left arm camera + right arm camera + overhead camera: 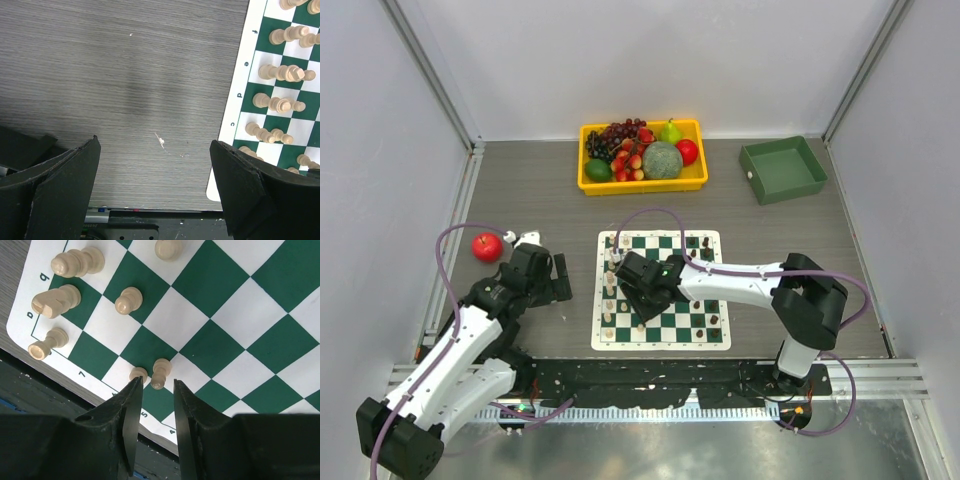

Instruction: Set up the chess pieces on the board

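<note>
The green-and-white board [662, 290] lies between the arms. Cream chess pieces [610, 290] line its left side and dark ones [712, 320] stand on its right. My right gripper [642, 285] hovers low over the left half of the board. In the right wrist view its jaws [156, 382] stand narrowly open around a cream pawn [160, 374] without touching it. A second pawn [138, 373] sits at the left fingertip. My left gripper [558, 278] is wide open [155, 142] over bare table left of the board [239, 95], holding nothing.
A yellow tray [588, 183] of fruit sits at the back, a green bin [782, 168] at the back right, and a red apple [487, 246] by the left arm. A cream knight [55, 301] and other cream pieces stand near the board's corner.
</note>
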Robot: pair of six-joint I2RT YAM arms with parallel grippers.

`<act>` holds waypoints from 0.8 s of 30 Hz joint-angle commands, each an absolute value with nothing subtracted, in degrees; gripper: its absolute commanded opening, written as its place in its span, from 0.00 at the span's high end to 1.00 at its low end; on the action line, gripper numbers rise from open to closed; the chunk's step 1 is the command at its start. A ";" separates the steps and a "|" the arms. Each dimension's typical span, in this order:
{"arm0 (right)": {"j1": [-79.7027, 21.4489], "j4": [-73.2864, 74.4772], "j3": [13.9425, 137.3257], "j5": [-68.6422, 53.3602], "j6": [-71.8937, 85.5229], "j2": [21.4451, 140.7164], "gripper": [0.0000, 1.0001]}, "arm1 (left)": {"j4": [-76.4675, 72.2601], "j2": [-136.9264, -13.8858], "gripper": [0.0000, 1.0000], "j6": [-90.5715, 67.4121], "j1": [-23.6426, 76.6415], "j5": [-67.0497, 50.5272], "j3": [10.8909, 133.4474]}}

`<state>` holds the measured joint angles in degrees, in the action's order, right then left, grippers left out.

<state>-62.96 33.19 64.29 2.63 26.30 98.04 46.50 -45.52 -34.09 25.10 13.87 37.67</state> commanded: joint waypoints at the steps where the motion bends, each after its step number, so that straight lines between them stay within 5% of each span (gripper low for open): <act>1: -63.28 32.52 65.30 2.11 25.75 98.35 0.64 | 45.09 -45.70 0.01 -34.37 24.87 13.54 37.97; 12: -63.37 32.52 65.39 2.20 25.66 98.61 0.76 | 45.35 -45.70 0.01 -34.10 24.87 13.80 37.71; 24: -63.28 32.61 65.74 2.02 25.58 99.49 0.73 | 45.18 -45.35 0.01 -34.10 24.87 13.54 37.44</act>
<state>-62.96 33.21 64.29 2.17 25.85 98.98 46.50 -45.74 -34.06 25.10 13.80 37.67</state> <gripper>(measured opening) 0.273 0.993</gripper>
